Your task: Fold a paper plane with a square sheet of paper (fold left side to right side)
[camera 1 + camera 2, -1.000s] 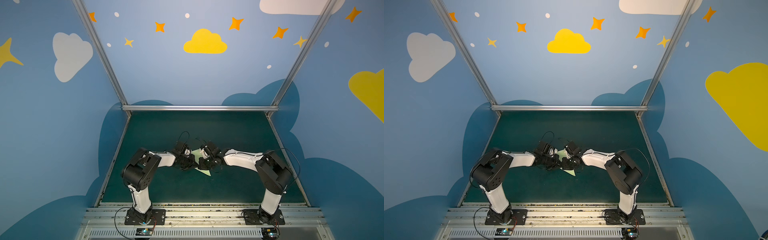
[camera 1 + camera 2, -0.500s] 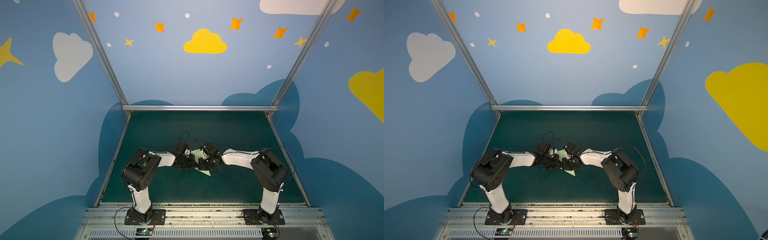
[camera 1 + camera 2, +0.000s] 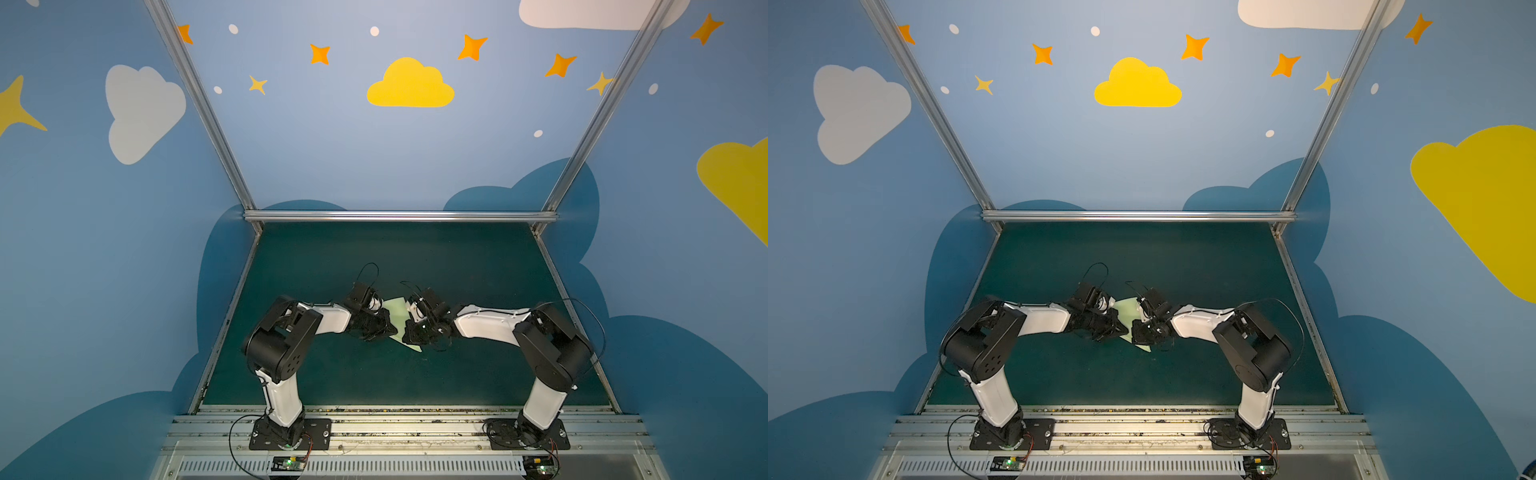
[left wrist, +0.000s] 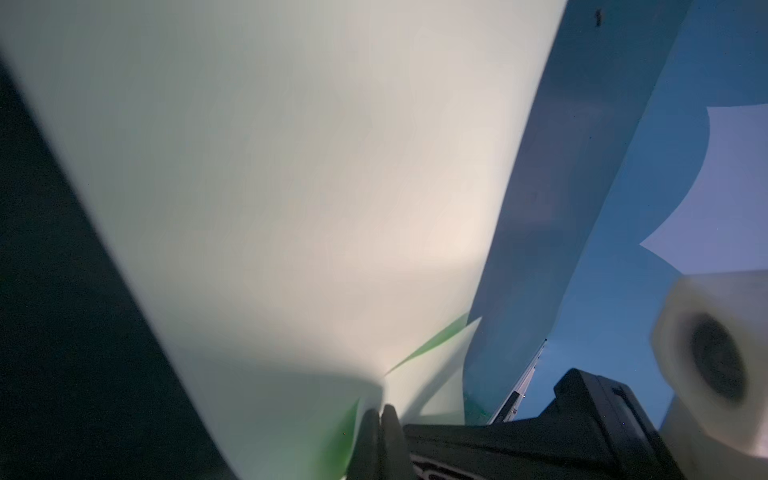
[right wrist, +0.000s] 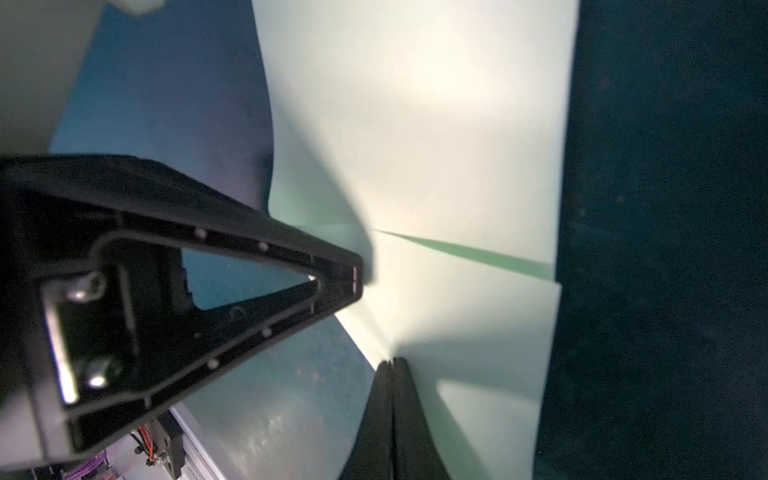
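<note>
The left gripper (image 4: 380,410) and right gripper (image 5: 392,362) each press closed fingertips down on the partly folded square sheet of paper (image 3: 397,312) at mid-table. A clean crease likely calls for sliding the right one along the fold, the left keeping the sheet still and its edges matched. The sheet bows between the two closed grippers, over the green mat (image 3: 374,257).

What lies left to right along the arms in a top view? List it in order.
Left arm → left end effector → paper sheet → right end effector → right arm.
</note>
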Motion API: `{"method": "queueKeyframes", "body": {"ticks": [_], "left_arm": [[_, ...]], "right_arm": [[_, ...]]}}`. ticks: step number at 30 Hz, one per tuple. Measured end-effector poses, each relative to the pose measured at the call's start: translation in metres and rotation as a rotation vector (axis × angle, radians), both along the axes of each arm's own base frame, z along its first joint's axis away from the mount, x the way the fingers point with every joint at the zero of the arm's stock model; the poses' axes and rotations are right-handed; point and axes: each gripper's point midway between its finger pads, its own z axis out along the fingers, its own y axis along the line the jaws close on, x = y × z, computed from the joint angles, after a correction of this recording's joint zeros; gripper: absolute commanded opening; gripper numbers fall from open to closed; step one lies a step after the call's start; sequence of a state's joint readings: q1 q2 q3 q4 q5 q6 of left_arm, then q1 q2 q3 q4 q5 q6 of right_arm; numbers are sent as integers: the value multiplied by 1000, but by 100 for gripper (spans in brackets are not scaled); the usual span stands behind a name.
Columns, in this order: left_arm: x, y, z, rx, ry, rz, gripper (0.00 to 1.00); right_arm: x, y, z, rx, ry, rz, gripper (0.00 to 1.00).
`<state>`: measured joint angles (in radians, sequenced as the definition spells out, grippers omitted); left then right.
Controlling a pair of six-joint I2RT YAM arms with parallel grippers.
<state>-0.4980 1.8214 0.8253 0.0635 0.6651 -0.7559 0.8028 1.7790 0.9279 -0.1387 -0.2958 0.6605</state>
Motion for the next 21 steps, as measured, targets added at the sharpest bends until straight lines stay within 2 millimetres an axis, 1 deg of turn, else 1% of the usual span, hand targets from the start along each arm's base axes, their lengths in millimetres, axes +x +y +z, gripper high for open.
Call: {"method": "queueKeyframes", "body": {"ticks": [21], "left_arm": [[0, 0, 0, 3, -3, 2, 4]], "right_arm": [[-24, -52, -5, 69, -23, -123, 0]]}}
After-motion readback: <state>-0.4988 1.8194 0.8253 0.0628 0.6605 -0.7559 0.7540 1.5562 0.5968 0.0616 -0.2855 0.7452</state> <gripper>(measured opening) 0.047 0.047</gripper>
